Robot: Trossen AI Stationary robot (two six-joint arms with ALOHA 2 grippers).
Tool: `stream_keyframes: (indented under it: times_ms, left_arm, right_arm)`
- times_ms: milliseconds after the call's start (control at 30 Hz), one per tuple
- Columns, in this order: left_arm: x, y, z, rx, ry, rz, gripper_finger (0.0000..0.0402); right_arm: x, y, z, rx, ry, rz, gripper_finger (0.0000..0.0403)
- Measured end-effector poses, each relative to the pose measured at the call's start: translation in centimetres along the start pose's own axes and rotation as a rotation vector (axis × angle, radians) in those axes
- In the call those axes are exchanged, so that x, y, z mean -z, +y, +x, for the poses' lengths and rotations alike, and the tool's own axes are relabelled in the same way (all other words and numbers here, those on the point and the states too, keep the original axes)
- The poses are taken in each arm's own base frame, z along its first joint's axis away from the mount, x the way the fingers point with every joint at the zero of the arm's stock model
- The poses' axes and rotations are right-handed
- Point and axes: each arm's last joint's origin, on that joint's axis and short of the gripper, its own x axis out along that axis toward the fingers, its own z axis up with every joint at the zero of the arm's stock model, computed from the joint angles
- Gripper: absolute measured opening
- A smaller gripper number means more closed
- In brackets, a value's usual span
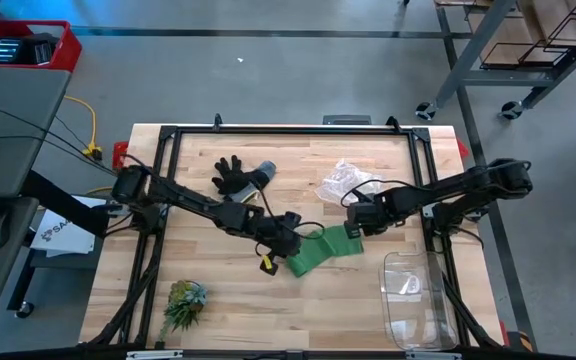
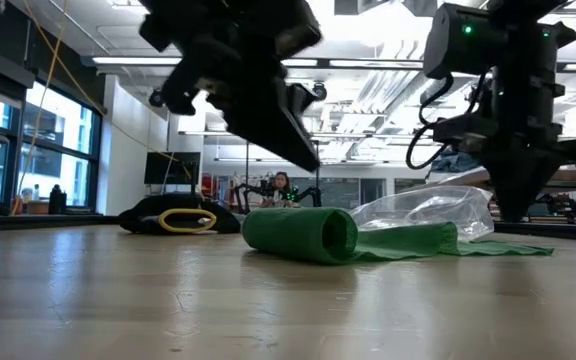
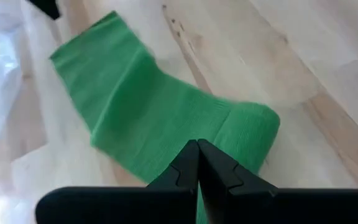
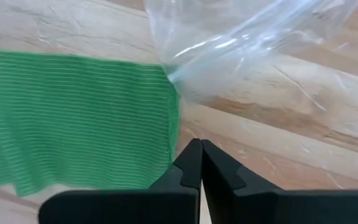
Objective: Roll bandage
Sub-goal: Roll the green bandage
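The green bandage [image 1: 320, 250] lies on the wooden table, its left end rolled into a loose cylinder [image 2: 303, 235] and the rest lying flat toward the right [image 2: 438, 240]. My left gripper [image 3: 197, 146] is shut and hangs above the rolled end [image 3: 247, 134]; in the low view [image 2: 308, 158] it is clear of the roll. My right gripper [image 4: 199, 144] is shut and points down low over the wood just beside the bandage's flat right end [image 4: 166, 124]. It also shows in the high view [image 1: 356, 222].
A crumpled clear plastic bag [image 1: 346, 182] lies just behind the right gripper. A black-and-grey glove [image 1: 238, 177] lies at the far middle, a spiky green plant tuft [image 1: 183, 300] near left, and a clear plastic container [image 1: 413, 295] near right.
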Motion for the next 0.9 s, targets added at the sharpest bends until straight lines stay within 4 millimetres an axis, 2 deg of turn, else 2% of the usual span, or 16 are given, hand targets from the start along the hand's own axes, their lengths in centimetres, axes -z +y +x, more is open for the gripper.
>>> stream_keyframes:
  times_ms: [167, 267, 333, 467, 533, 633, 900]
  left_arm:
    - [-0.4, 0.1, 1.8, 0.035, 0.033, 0.008, 0.0]
    - [-0.3, 0.3, 2.7, 0.033, 0.077, 0.004, 0.0]
    - [-0.4, 0.4, 2.6, 0.034, 0.109, -0.001, 0.0]
    - [-1.8, 0.8, 0.1, -0.021, 0.095, -0.03, 0.0]
    - [-1.9, 0.9, -0.6, 0.016, 0.093, -0.025, 0.0]
    - [-0.9, 0.8, -0.1, 0.141, 0.133, -0.042, 0.0]
    - [-0.4, 0.6, 1.4, 0.142, 0.147, -0.033, 0.0]
  right_arm:
    - [0.0, 0.0, 0.1, 0.001, -0.003, -0.008, 0.0]
    - [0.1, -0.4, 0.9, -0.011, 0.004, -0.002, 0.0]
    - [0.1, -0.7, 1.6, -0.04, 0.026, 0.006, 0.0]
    - [0.7, -0.8, 2.4, -0.081, 0.03, 0.028, 0.0]
    - [0.9, -0.7, 2.6, -0.115, 0.025, 0.025, 0.0]
    - [1.2, -0.6, 3.0, -0.149, 0.025, 0.016, 0.0]
    - [1.7, -0.8, 3.2, -0.148, 0.02, 0.028, 0.0]
